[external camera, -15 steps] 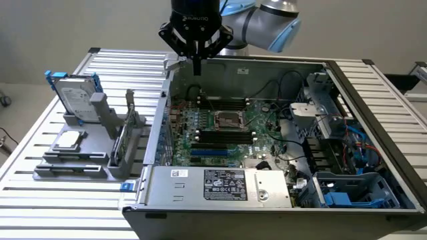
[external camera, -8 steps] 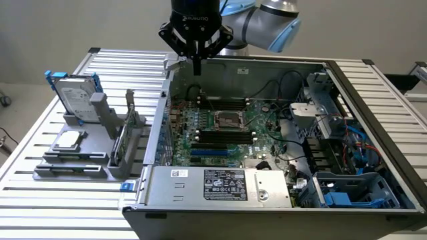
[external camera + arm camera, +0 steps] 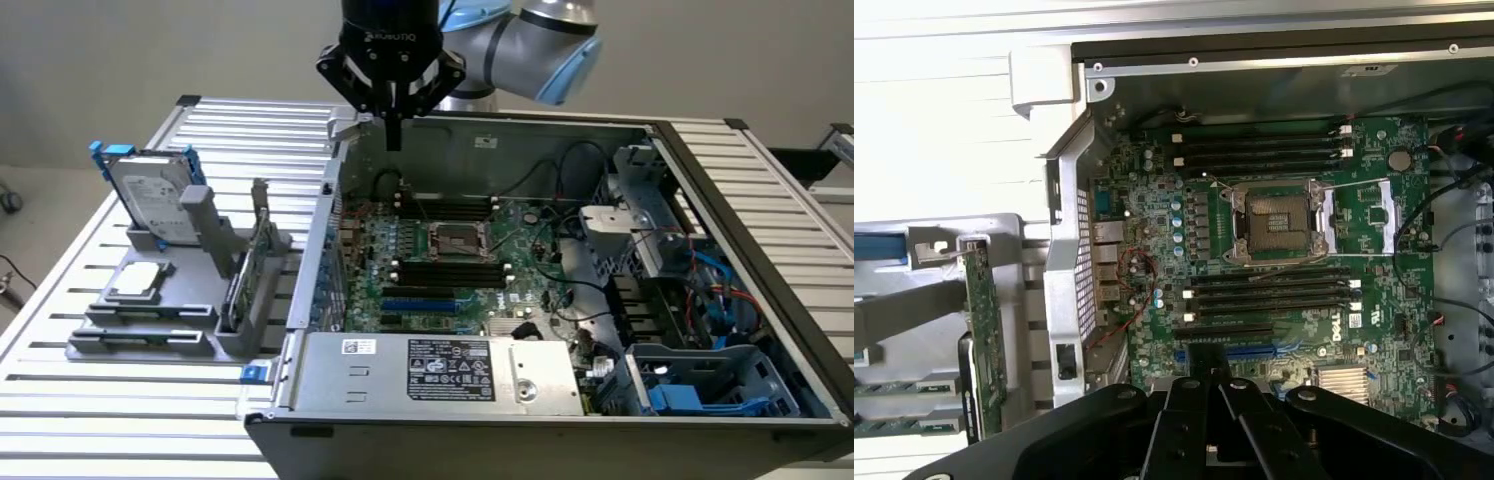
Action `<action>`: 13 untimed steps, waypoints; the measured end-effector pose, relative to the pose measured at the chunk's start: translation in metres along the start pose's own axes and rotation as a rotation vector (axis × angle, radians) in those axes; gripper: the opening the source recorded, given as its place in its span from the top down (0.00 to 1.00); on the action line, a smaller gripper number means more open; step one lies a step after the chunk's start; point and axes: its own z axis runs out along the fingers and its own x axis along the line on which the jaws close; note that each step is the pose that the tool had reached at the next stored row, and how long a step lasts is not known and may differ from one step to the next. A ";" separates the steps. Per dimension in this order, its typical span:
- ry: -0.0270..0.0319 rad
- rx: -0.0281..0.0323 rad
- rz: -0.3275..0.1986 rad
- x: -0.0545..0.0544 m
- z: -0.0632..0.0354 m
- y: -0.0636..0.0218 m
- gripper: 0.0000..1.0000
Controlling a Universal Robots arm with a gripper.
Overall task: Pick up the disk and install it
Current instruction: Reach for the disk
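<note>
1. Gripper. My gripper (image 3: 394,138) hangs above the open computer case (image 3: 707,165), over the corner toward the exterior view's left. The fingers are drawn together and hold nothing.

2. Directly below. The motherboard (image 3: 1284,300) lies under me, with its processor socket (image 3: 1274,220) open. No task thing is here.

3. Beside the case. Past the case's side wall, a grey holder (image 3: 147,338) sits on the slatted bench (image 3: 80,410). Nearest the wall, a green circuit card (image 3: 254,262) stands on edge in it. Beyond that, a small square chip (image 3: 140,283) lies flat.

4. The disk. The disk (image 3: 150,195) stands on edge at the holder's far end, label facing out and blue carrier tabs uppermost. It is well apart from my gripper and untouched.

5. Step in hand, as I judge it: the approach to the disk.
- Cross at a height that clears the case wall and the card's metal bracket.
- Spread the fingers wider than the disk's thickness before descending.
- Align the finger faces parallel to the disk's flat sides.
- Close on the metal body between the blue tabs. The plastic tabs would likely flex or slip.
- Centre the grip so the disk does not swing.
- Draw it out along the holder's slot, as a sideways pull may bind it.
</note>
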 end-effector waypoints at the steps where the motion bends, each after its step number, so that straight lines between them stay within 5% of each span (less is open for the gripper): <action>1: 0.0000 0.0000 0.000 0.001 0.0000 0.0005 0.89; 7: -0.0001 -0.0002 0.000 0.011 0.0001 0.0056 0.89; 13: -0.0001 -0.0002 0.000 0.027 0.0005 0.0196 0.89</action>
